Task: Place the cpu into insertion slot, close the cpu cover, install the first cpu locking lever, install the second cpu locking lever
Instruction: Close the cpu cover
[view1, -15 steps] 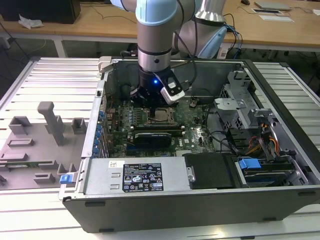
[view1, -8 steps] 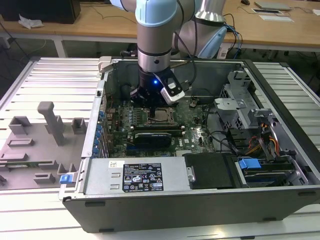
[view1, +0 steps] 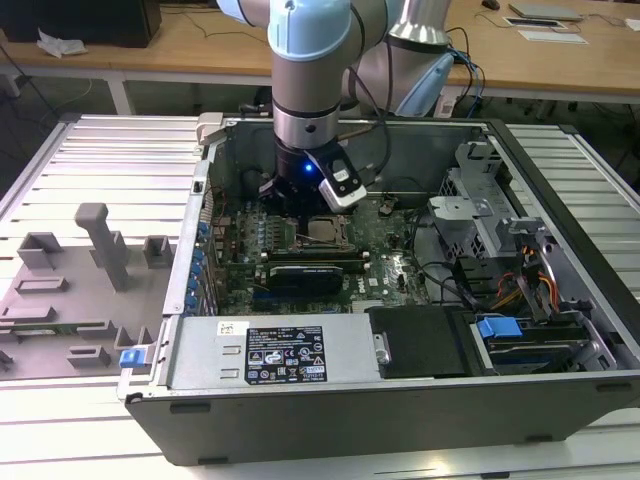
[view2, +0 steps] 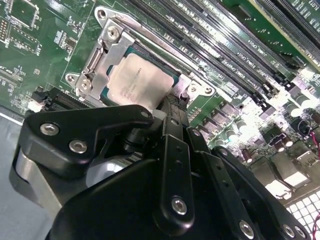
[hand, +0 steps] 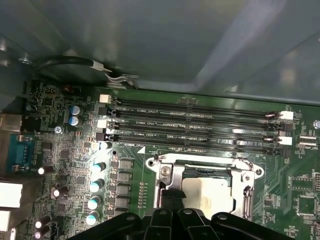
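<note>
While the cpu lies in the insertion slot, the empty hand, pinched shut, sits just beside it

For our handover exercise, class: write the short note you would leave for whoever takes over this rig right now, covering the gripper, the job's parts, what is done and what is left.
Gripper: its fingers look shut, with the tips at the edge of the insertion slot.
Parts: the cpu sits in the slot, and the cpu cover lies down around it.
Done: cpu placed, cover closed.
Left: the two locking levers. These views do not settle whether either one is latched.
</note>
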